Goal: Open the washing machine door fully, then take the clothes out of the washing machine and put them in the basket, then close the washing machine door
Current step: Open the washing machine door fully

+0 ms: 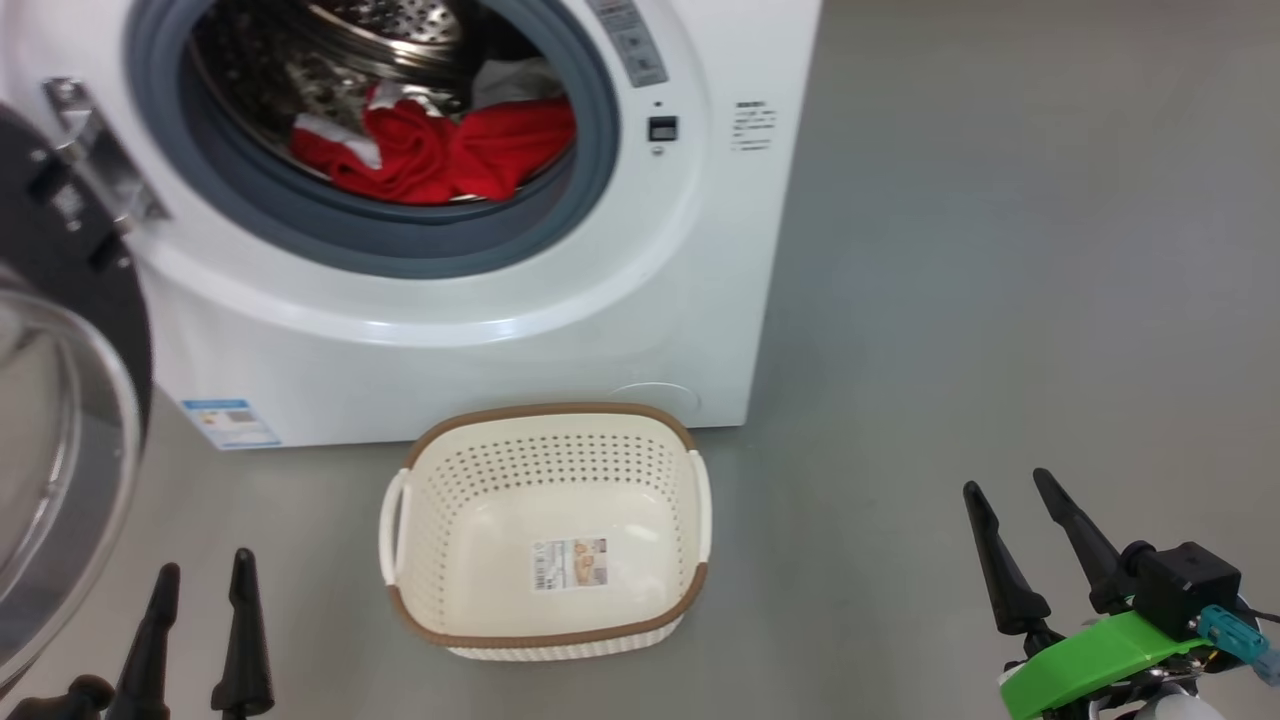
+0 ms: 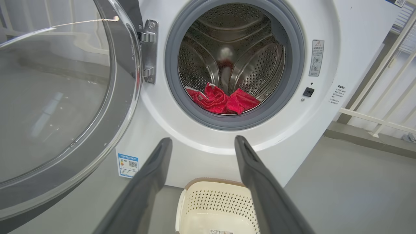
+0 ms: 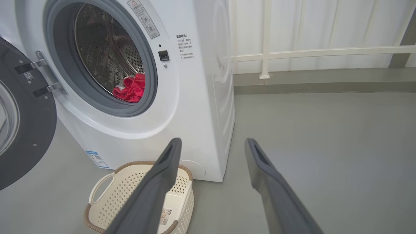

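Grey floor [image 1: 1000, 250]; both end effectors [image 1: 205, 560] [image 1: 1006, 480] wide open, empty

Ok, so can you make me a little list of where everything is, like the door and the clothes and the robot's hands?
Door: washing machine door swung wide open, to the left
Clothes: red and white clothes lying in the drum
Basket: basket on the floor in front of the washing machine; no clothes inside, just a sticker
Left hand: left gripper open, holding nothing
Right hand: right gripper open, holding nothing
Not done yet: clothes out, door shut
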Tool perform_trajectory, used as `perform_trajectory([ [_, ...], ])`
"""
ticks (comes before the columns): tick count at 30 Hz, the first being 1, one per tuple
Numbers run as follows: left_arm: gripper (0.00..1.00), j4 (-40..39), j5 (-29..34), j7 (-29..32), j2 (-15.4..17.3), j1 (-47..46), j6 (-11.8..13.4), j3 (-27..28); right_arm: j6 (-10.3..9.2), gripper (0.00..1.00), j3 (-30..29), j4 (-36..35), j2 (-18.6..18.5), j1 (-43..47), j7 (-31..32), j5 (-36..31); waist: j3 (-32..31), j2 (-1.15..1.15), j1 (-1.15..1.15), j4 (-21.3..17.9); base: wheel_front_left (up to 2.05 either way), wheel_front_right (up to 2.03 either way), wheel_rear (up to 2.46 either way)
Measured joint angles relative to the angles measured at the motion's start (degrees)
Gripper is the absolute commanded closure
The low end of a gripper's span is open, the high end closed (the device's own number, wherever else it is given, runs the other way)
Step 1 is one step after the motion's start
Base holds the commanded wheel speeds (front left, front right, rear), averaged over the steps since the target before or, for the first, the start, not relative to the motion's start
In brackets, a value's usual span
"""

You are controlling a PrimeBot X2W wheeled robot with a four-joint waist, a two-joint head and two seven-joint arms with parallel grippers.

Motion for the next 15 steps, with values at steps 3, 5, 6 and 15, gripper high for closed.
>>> perform_trajectory([
  [3, 0.00, -1.1, -0.3, 0.0, 0.1, 0.5, 0.0, -0.8, 0.00, 0.00, -0.9, -0.2, 0.2, 0.0, 0.0, 0.0, 0.3, 0.00, 0.00, -2.0, 0.00, 0.00, 0.00],
  [5, 0.00, -1.5, -0.3, 0.0, 0.3, 0.8, 0.0, -1.1, 0.00, 0.00, -1.4, -0.4, 0.5, 0.0, 0.0, 0.0, 0.4, 0.00, 0.00, -3.3, 0.00, 0.00, 0.00],
  [6, 0.00, -1.8, -0.3, 0.0, 0.4, 1.0, 0.0, -1.2, 0.00, 0.00, -1.7, -0.5, 0.6, 0.0, 0.0, 0.0, 0.5, 0.00, 0.00, -3.9, 0.00, 0.00, 0.00],
  [15, 0.00, -3.2, -1.0, 0.0, 0.7, 1.9, 0.0, -2.1, 0.00, 0.00, -3.6, -1.3, 0.7, 1.5, 0.0, -0.4, 0.9, 0.00, 0.00, -7.9, 0.00, 0.00, 0.00],
])
